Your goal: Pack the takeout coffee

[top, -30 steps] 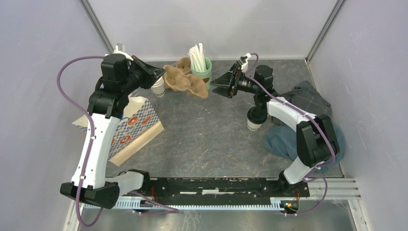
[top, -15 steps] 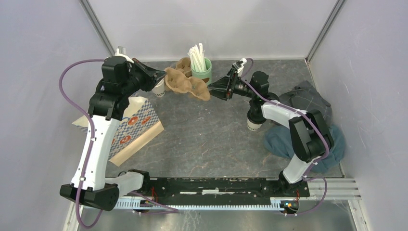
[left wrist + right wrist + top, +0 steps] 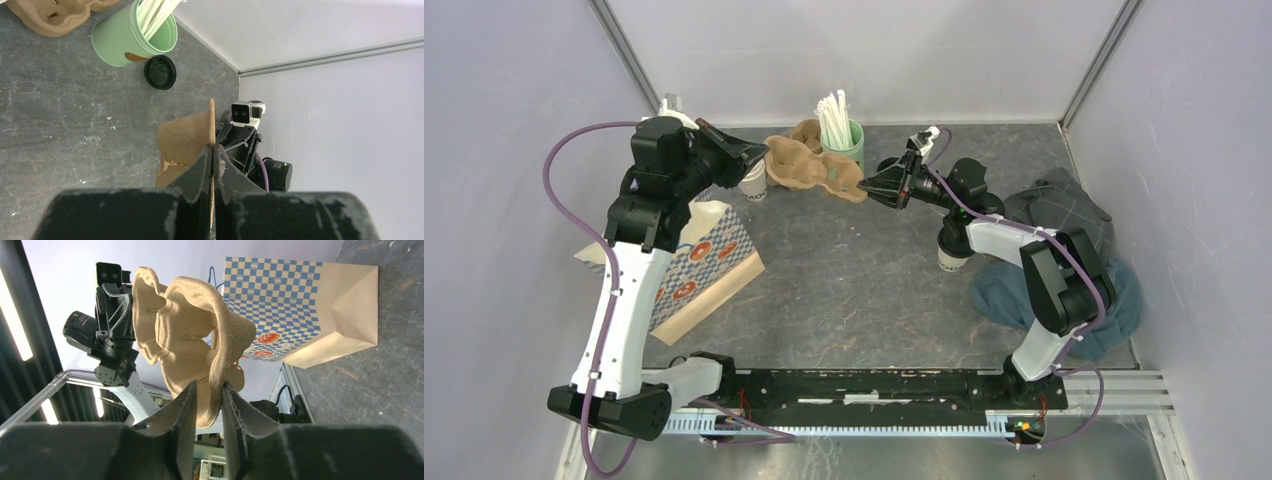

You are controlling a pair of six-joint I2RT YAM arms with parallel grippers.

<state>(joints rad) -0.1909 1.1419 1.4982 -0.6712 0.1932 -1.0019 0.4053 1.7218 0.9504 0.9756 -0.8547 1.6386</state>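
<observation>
Left fingers are clamping one rim of the brown moulded-pulp cup carrier. Right fingers are pinching the opposite rim. The carrier is hanging between both arms, seemingly lifted off the grey desk, probably so it can be steadied and turned level for loading.

The takeout coffee, a small white paper cup with a black lid, is standing on the desk under the right arm. It is sitting beside a blue-grey cloth, apart from the carrier and not yet loaded.

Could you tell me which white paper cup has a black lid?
The takeout coffee beside the blue cloth; the cup by the left hand is lidless.
</observation>
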